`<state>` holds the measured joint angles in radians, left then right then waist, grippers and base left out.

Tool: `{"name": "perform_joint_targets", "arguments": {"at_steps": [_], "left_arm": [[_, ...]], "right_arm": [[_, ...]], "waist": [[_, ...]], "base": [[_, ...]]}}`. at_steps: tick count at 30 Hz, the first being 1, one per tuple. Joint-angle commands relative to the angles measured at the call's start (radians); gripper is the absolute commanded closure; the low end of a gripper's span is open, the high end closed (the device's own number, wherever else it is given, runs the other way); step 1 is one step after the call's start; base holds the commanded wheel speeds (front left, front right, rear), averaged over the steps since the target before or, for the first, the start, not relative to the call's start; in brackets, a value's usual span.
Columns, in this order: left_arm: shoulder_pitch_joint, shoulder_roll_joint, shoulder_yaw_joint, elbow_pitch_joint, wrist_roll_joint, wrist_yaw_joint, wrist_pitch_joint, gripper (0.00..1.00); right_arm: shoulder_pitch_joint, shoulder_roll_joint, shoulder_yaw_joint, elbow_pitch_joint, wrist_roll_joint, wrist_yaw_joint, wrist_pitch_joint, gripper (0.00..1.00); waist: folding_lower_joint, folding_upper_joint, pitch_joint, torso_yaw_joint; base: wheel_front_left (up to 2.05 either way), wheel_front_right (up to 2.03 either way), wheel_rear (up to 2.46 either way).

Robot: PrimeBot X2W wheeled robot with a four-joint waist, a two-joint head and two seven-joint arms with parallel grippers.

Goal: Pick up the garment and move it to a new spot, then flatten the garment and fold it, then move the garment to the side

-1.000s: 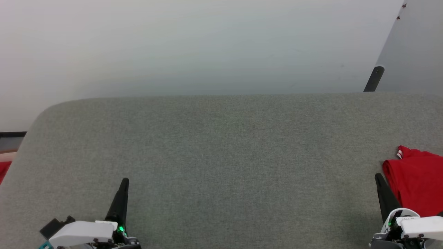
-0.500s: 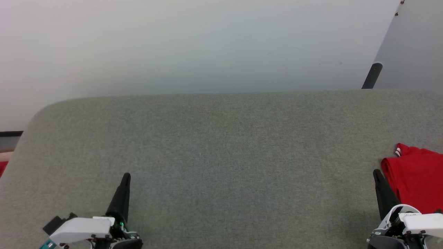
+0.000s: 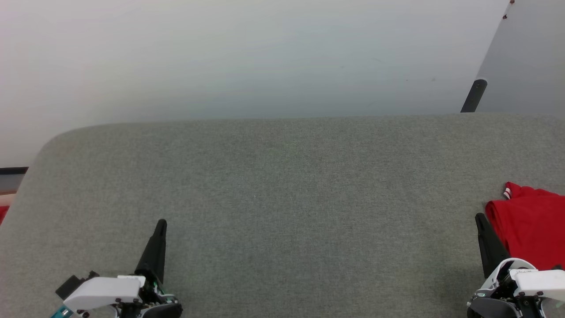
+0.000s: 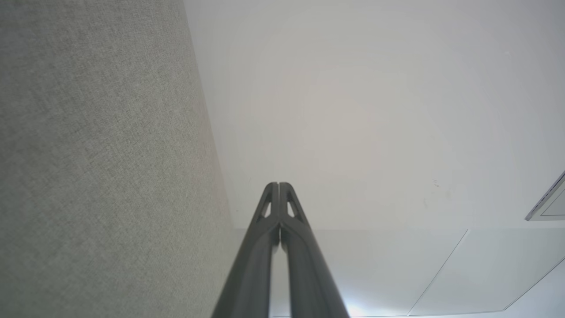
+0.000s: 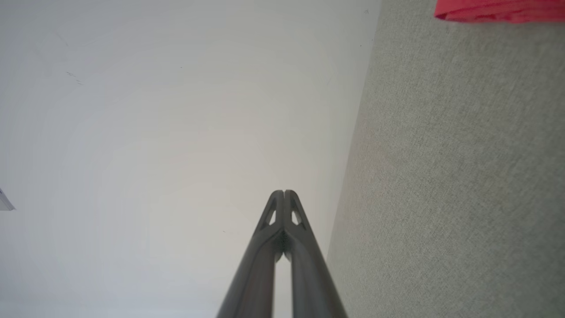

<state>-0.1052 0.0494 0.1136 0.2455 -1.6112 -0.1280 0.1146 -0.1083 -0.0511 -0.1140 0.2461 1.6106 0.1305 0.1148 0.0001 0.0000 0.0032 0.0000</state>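
Observation:
The garment (image 3: pixel 534 229) lies as a folded red bundle at the right edge of the grey fabric surface (image 3: pixel 282 185), with a bit of red-white stripe trim at its far corner. It also shows as a red strip, the garment (image 5: pixel 499 11), at the top right of the right wrist view. My right gripper (image 3: pixel 478 216) is shut and empty, its tip just left of the garment's near edge. My left gripper (image 3: pixel 161 223) is shut and empty over bare surface at the lower left. Both wrist views show closed fingers: left gripper (image 4: pixel 278 184), right gripper (image 5: pixel 284 192).
A white wall rises beyond the surface's far edge. A black post (image 3: pixel 474 95) and a grey panel (image 3: pixel 529 53) stand at the back right. A sliver of plain red cloth (image 3: pixel 2 214) sits past the surface's left edge.
The whole head picture has slid slightly upward, so the camera moved. Both grippers have crept a little forward, still shut. The garment has not moved.

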Motion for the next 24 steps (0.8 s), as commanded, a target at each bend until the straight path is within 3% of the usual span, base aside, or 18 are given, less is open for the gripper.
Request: {"name": "perform_joint_targets", "arguments": {"at_steps": [1, 24], "left_arm": [[-0.01, 0.0, 0.003, 0.001, -0.003, -0.005, 0.003, 1.0], [-0.01, 0.0, 0.002, 0.001, -0.003, -0.005, 0.003, 1.0]], "right_arm": [[-0.004, 0.003, -0.001, 0.0, 0.004, 0.0, 0.002, 1.0], [-0.003, 0.003, -0.001, 0.0, 0.004, 0.0, 0.001, 1.0]], "waist": [[-0.0001, 0.0, 0.0, 0.0], [-0.0001, 0.0, 0.0, 0.0]], "base": [[0.0, 0.0, 0.0], [0.0, 0.0, 0.0]]}}
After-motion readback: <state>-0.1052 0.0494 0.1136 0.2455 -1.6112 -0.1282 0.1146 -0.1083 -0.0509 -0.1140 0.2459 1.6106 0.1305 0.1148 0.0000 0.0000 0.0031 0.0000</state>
